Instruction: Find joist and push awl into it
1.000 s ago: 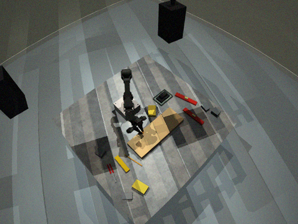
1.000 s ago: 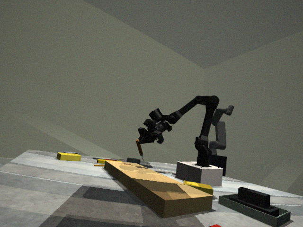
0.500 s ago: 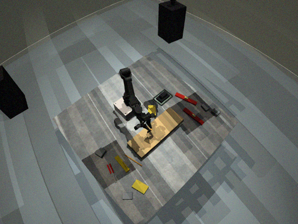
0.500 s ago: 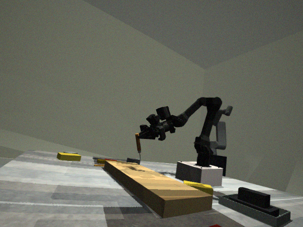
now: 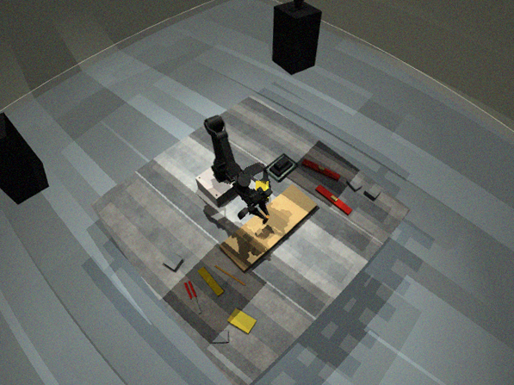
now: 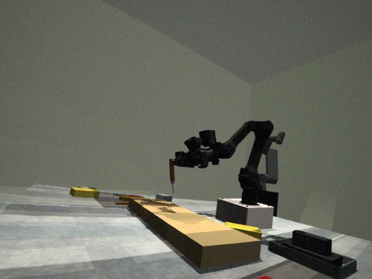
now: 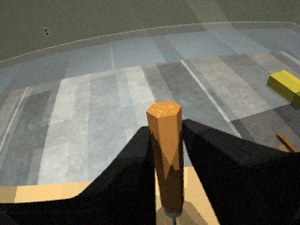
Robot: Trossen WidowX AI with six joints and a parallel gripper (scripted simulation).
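My gripper (image 5: 265,215) (image 6: 173,162) (image 7: 165,130) is shut on the orange handle of the awl (image 6: 171,171) (image 7: 168,155). The awl hangs nearly upright, its thin metal tip pointing down, with a gap above the tan floor panel (image 5: 297,207) (image 6: 210,237) (image 7: 47,192). In the wrist view the tip is cut off by the lower edge. Patchy shadows of the arm lie on the panel. The black stud finder (image 5: 281,165) (image 6: 312,242) rests in the dark green tray (image 5: 273,174) (image 6: 345,270), beyond one end of the panel. No joist shows.
A yellow block (image 6: 243,229) lies between the panel and the arm's base. Two red levels (image 5: 320,168) (image 5: 333,198) lie near the tray. Beyond the panel's other end are an orange pencil (image 5: 229,275), a yellow bar (image 5: 210,281), a red-handled tool (image 5: 192,288) and another yellow block (image 5: 242,321) (image 7: 285,85).
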